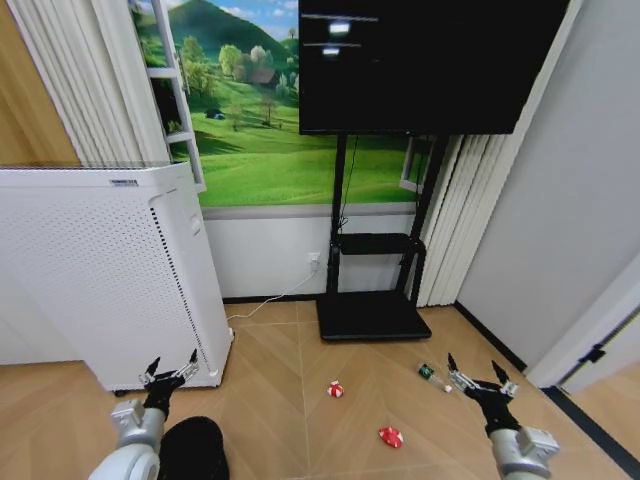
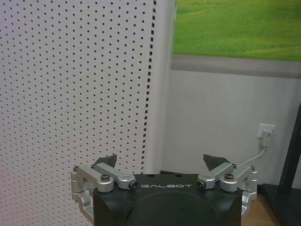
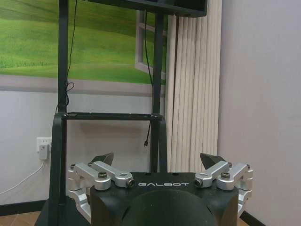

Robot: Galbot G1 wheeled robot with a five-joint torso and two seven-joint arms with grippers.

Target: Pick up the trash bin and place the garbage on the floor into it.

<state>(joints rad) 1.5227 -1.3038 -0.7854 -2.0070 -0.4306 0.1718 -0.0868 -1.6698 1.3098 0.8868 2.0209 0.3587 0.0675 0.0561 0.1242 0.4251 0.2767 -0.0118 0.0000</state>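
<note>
The left gripper [image 1: 170,372], its fingers spread apart and holding nothing, hovers low at the 7 o'clock corner of the head view, directly above the trash bin [image 1: 193,448], whose black rounded form sits on the floor at about 6 o'clock from that gripper, just beside the left arm. The right gripper [image 1: 480,376], likewise spread apart and empty, hangs at 5 o'clock in the view. The left arm is judged the nearer to the bin; reaching it calls for a move down and slightly inward. The garbage lies scattered on the floor [image 1: 290,400] between the two arms: one red-and-white piece [image 1: 336,389] near centre, a second [image 1: 391,436] closer to the robot at its 5 o'clock, and a small green bottle [image 1: 428,373] lying on its side just left of the right gripper, its long axis running toward 10 o'clock. A tall white perforated appliance [image 1: 90,270] stands at 9 o'clock, a black screen stand [image 1: 372,300] at 12 o'clock, before a meadow mural [image 1: 270,130].
</note>
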